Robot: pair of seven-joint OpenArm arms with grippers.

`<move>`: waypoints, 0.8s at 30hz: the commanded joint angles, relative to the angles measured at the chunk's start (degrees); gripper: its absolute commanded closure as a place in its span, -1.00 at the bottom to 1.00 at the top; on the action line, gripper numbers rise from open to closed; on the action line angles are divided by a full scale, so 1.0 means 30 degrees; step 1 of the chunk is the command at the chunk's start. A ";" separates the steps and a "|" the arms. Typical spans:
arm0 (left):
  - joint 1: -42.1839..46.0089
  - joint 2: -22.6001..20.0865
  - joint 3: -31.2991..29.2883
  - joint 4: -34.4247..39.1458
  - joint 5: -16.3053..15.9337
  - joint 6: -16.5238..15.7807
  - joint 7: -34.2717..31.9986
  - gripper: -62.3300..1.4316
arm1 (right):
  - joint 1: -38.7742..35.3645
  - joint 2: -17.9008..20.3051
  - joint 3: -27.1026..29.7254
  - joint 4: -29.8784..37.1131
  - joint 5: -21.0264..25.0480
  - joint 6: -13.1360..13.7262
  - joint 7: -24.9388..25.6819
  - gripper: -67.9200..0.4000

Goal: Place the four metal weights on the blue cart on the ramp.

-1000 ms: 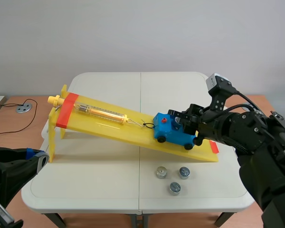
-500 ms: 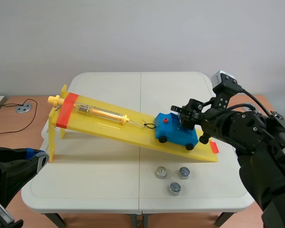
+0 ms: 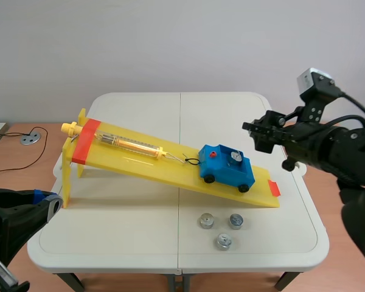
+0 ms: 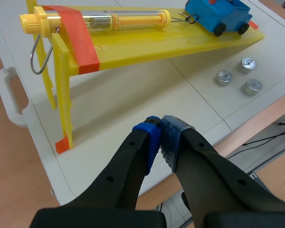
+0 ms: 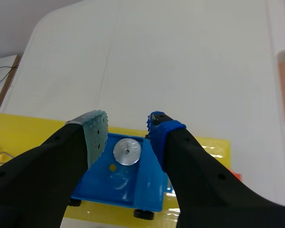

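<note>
Scene view: one weight (image 3: 235,157) sits in the blue cart (image 3: 227,169), right of centre on the yellow ramp (image 3: 140,159). Three weights (image 3: 219,226) lie on the table (image 3: 109,231) below it. The right claw (image 3: 260,131) hovers spread and empty at right. The left claw (image 4: 160,127), lower left, is pressed together. Risk: a hard set-down could shove the cart downslope or tip a weight out.

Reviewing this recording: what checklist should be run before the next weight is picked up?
1. Right end effector open and empty: ok.
2. Round silver metal weight sitting in the blue toy cart: ok.
3. Cart resting on the yellow plastic ramp: ok.
4. Three silver metal weights loose on the white table: ok.
5. Left end effector shut, away from ramp: ok.
6. All four weights loaded: not ok.
</note>
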 commanded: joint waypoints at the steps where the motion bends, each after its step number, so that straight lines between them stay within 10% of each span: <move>1: -0.0160 0.0146 -0.0153 0.1545 -0.1122 -0.0539 -0.1974 0.87 | 0.0707 0.1916 0.0270 0.3169 0.0925 0.1297 0.1974 0.34; 16: -0.0160 0.0146 -0.0153 0.1545 -0.1122 -0.0539 -0.1982 0.87 | -0.5668 0.8109 0.0270 0.8706 0.2448 0.4240 0.0780 0.30; 24: -0.0160 0.0146 -0.0153 0.1545 -0.1122 -0.0539 -0.1982 0.87 | -0.7803 0.9056 0.0211 0.9471 0.2878 0.4809 0.0714 0.30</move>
